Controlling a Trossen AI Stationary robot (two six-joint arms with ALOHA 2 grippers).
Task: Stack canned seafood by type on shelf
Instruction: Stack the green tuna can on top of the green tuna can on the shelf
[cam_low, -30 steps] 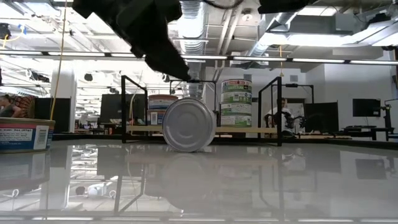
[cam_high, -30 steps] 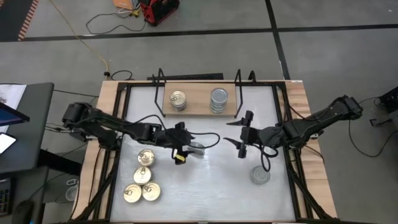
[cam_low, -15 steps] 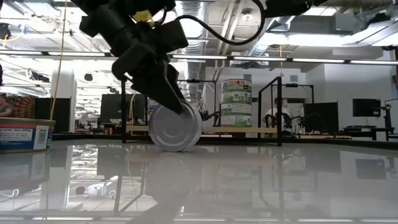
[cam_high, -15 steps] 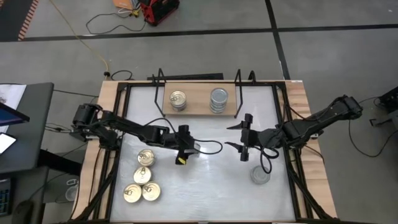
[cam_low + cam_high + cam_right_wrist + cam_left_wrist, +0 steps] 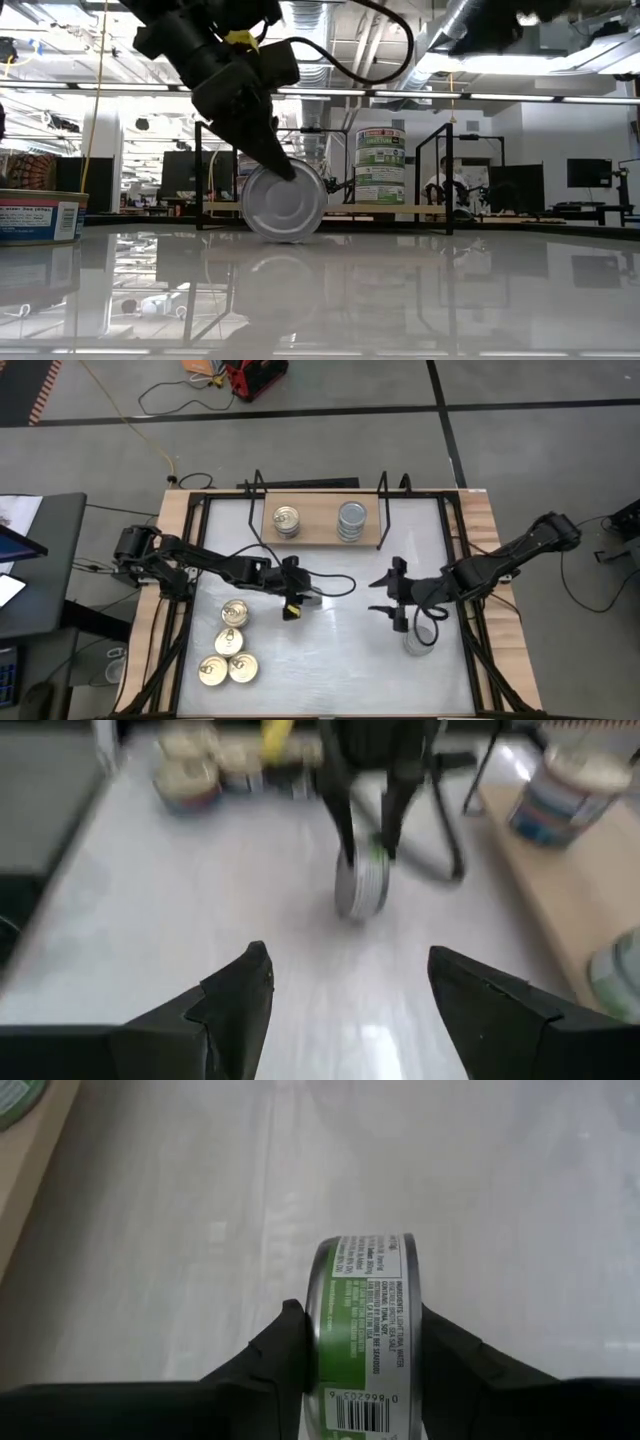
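A: What are the left jaws doing?
B: They are pinching a tin (image 5: 366, 1330) standing on its edge on the table (image 5: 340, 650), one finger on each flat face. The left gripper (image 5: 297, 600) is sitting in front of the shelf (image 5: 315, 526), a little toward its gold-lid end.

A: And in the low view?
B: The tin's (image 5: 285, 200) silver-grey face is pointing at the camera, and the left gripper (image 5: 268, 152) is coming down onto its top edge.

A: What about the right jaws?
B: They are standing spread and holding nothing. The right gripper (image 5: 390, 605) is hanging in front of the shelf's other end, with a grey-lidded tin (image 5: 419, 641) just beside it, farther from the shelf.

A: What is on the shelf?
B: A gold-lid stack (image 5: 287, 520) is sitting toward one end and a silver-lid stack (image 5: 351, 520) toward the other.

A: Anything else?
B: Four gold-lid tins (image 5: 229, 652) are lying flat on the table, well in front of the shelf on the left arm's side.
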